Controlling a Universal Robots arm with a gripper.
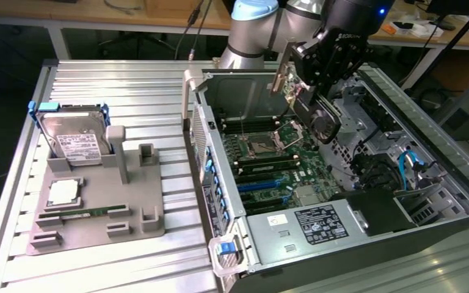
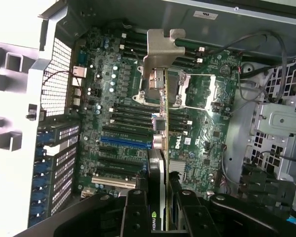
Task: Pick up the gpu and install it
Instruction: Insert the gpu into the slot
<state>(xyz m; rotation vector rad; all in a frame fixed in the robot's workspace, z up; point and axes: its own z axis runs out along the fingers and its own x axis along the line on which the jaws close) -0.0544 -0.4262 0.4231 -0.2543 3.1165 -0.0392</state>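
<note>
My gripper [image 1: 320, 73] is shut on the gpu [image 1: 322, 119], a green card with a black round-fan cooler. I hold it on edge above the open computer case [image 1: 430, 183], over the motherboard [image 1: 271, 155]. Its silvery end bracket [image 1: 282, 76] points toward the case's plain side wall. In the wrist view the gpu [image 2: 163, 123] shows edge-on between my black fingers [image 2: 138, 212], with the bracket [image 2: 160, 49] at its far end. It hangs over the processor socket [image 2: 163, 84] and clear of the blue expansion slot [image 2: 126, 140].
At the exterior view's left a grey fixture tray [image 1: 137, 226] holds a hard drive with blue rails [image 1: 71, 137], a processor chip [image 1: 63, 192] and a memory stick [image 1: 83, 213]. Inside the case, cables [image 1: 410, 165] and a black power supply [image 1: 381, 213] lie toward the exterior view's right.
</note>
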